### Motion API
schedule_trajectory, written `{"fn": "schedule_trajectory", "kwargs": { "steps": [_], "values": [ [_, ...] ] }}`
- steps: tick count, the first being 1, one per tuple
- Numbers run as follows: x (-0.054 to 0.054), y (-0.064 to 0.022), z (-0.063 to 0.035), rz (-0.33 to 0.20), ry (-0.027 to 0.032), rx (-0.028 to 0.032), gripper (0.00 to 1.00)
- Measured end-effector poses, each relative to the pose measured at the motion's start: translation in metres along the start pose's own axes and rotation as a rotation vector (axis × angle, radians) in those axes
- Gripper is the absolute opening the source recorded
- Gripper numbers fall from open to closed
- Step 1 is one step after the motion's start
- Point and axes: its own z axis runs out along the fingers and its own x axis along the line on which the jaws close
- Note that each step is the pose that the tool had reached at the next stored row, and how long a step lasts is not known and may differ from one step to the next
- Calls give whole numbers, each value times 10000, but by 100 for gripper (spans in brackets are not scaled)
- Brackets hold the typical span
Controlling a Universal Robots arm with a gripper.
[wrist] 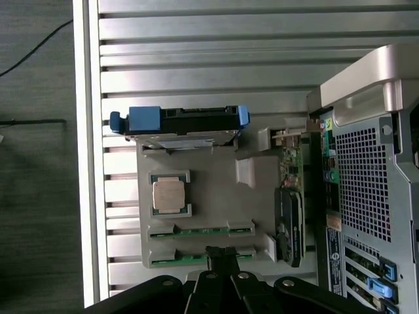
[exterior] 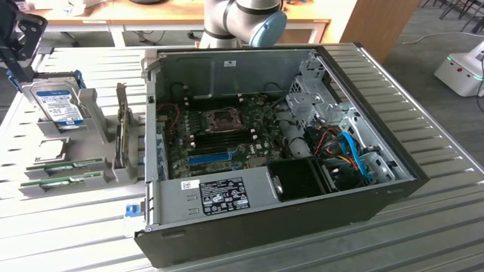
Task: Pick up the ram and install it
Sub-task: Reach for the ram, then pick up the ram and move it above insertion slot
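Note:
Two ram sticks, thin green boards, lie side by side in slots of a grey holder point(exterior: 90, 170) beside the open computer case: one ram stick point(exterior: 72, 165) point(wrist: 200, 230) and the other ram stick point(exterior: 60, 182) point(wrist: 186, 259). My gripper point(wrist: 222, 252) hangs above the holder, its black fingers together with nothing between them. In the wrist view its tips overlap the second stick. In the exterior view the gripper point(exterior: 19, 42) is a dark shape at the upper left, high over the holder. The black memory slots point(exterior: 223, 136) lie on the motherboard inside the case.
The holder also carries a hard drive in a blue caddy point(exterior: 60, 105) point(wrist: 180, 123), a processor chip point(exterior: 49, 148) point(wrist: 169, 195) and an upright graphics card point(exterior: 121, 130) point(wrist: 289, 216). The case point(exterior: 302, 221) stands on a slatted metal table point(exterior: 438, 238), with a blue expansion slot point(exterior: 208, 157) inside.

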Motion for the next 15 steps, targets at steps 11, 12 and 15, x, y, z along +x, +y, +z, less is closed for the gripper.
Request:
{"fn": "schedule_trajectory", "kwargs": {
  "steps": [11, 12, 15],
  "values": [
    [-4, -44, -2, 0, 0, 0, 11],
    [-3, -44, -2, 0, 0, 0, 11],
    [-3, -44, -2, 0, 0, 0, 11]
  ]
}}
